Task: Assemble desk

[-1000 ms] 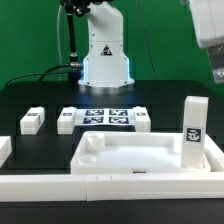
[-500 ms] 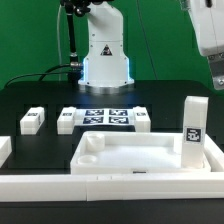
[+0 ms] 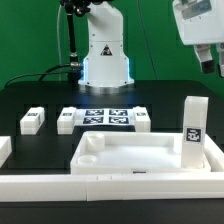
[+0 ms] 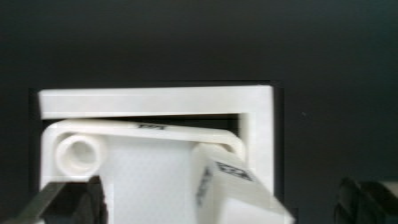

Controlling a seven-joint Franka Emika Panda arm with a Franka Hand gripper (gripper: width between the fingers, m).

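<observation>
The white desk top (image 3: 125, 141) lies at the front of the table. One white square leg (image 3: 193, 128) with a tag stands upright in its corner at the exterior view's right. Three loose legs lie further back: one (image 3: 32, 120), a second (image 3: 68, 120) and a third (image 3: 141, 120). My gripper (image 3: 206, 62) hangs open and empty high above the standing leg. In the wrist view the desk top's rim (image 4: 160, 101), a round socket (image 4: 80, 152) and the standing leg (image 4: 187, 175) show between my spread fingers (image 4: 59, 203); my gripper (image 4: 214, 216) touches nothing.
The marker board (image 3: 105, 117) lies between the loose legs, in front of the robot base (image 3: 105, 60). Low white border rails (image 3: 110, 185) run along the front and the exterior view's right of the desk top. A white piece (image 3: 4, 150) sits at the left edge.
My gripper has moved slightly toward the exterior view's left, at about the same height. The leg and the other parts have not moved.
</observation>
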